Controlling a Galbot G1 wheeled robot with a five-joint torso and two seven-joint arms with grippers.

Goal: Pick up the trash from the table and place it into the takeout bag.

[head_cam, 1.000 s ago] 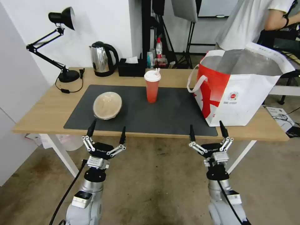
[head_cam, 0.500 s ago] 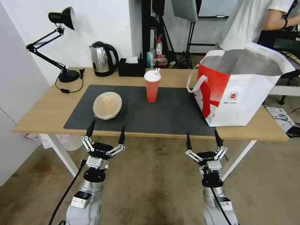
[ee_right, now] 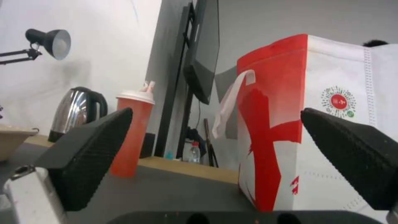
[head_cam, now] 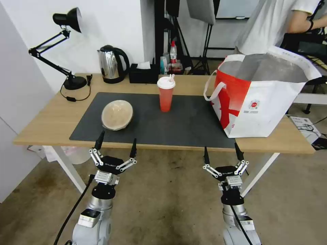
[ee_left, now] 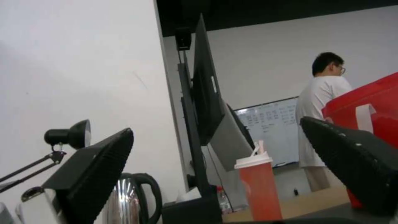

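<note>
A round tan lidded bowl [head_cam: 117, 114] lies tilted on the dark mat's left part, its edge showing as the tan bowl [ee_right: 10, 140] in the right wrist view. A red cup [head_cam: 166, 93] with white lid and straw stands at the mat's far middle; the cup [ee_left: 259, 186] [ee_right: 130, 130] also faces both wrist cameras. The takeout bag [head_cam: 262, 98] [ee_right: 315, 124] stands open on the table's [head_cam: 44, 126] right end. My left gripper [head_cam: 115, 144] and right gripper [head_cam: 222, 153] hang open and empty just before the table's near edge.
A steel kettle [head_cam: 110, 64], a black tissue box [head_cam: 143, 73] and a black desk lamp [head_cam: 64, 51] line the table's far edge. A person in a white shirt [head_cam: 272, 23] stands behind the bag. Bare concrete floor [head_cam: 170, 204] lies under my arms.
My right gripper has dropped lower and drawn back a little toward me, shifting slightly left. The left gripper has stayed in place.
</note>
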